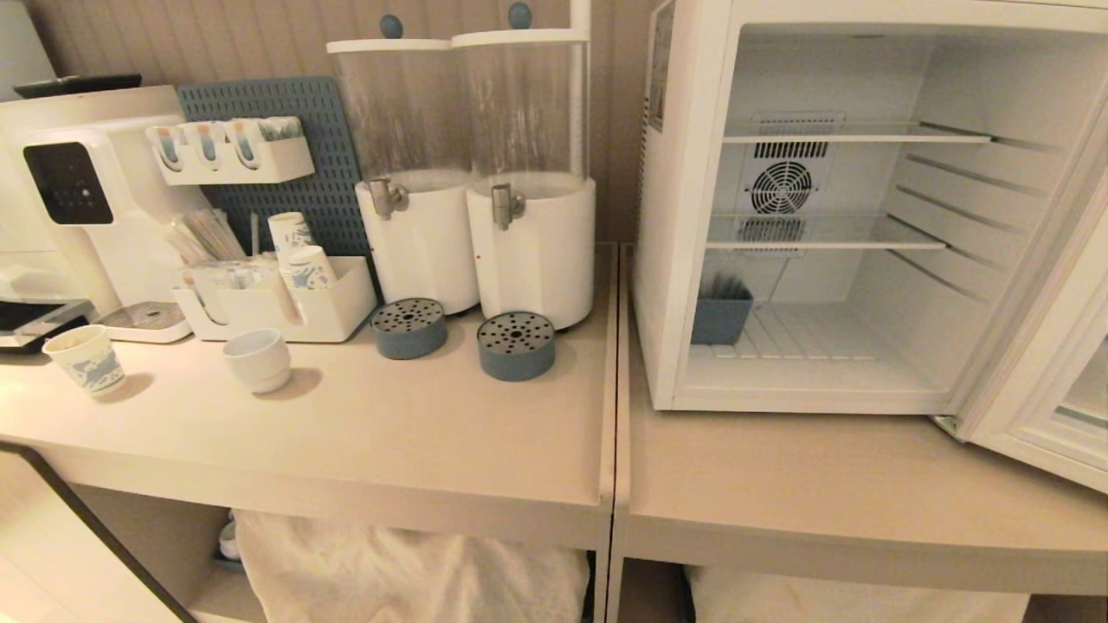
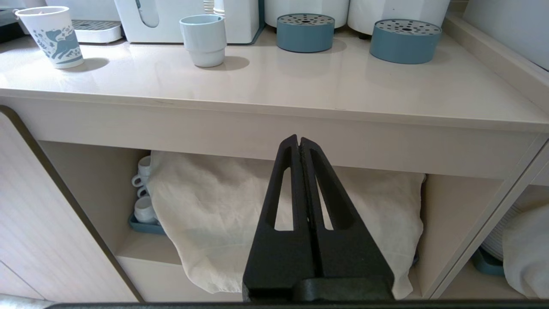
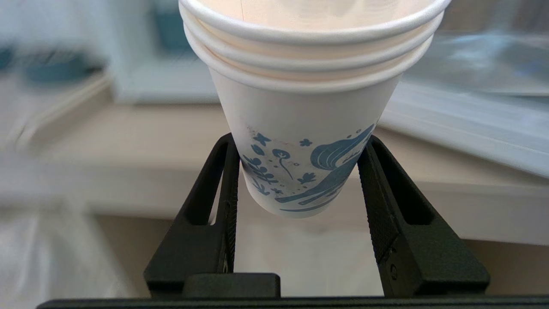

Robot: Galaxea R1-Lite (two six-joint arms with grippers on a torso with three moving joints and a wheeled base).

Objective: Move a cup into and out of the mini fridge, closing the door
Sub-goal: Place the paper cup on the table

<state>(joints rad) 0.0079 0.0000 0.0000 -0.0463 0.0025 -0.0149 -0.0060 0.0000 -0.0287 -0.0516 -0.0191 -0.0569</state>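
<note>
So the fridge [image 1: 831,216] sits on the counter [image 1: 346,433] with its door [image 1: 1052,389] swung wide open off to the right. Inside there are two clear shelves, the fan [image 1: 782,187] on the back wall, and a small blue bin [image 1: 721,316] in the bottom left corner. The cup [image 3: 306,107] isn't in there: it's clamped between the right gripper [image 3: 298,171] fingers, which squeeze its lower patterned part from both sides, three nested rims showing at the top, bottom hanging free in the air. Neither that gripper nor the cup is in the head view. The background behind the cup is too smeared to say exactly where it sits relative to the fridge, just pale counter and something white and glassy. Left gripper [image 2: 300,143] is fully pinched together with nothing in it, parked low in front of the counter edge, pointing at the cloth [image 2: 266,214] on the shelf underneath. Left of the fridge on the counter: two drink dispensers [image 1: 474,173] with blue drip trays [image 1: 516,345], then a white mug [image 1: 257,359], and further left a single paper cup [image 1: 86,359].
</note>
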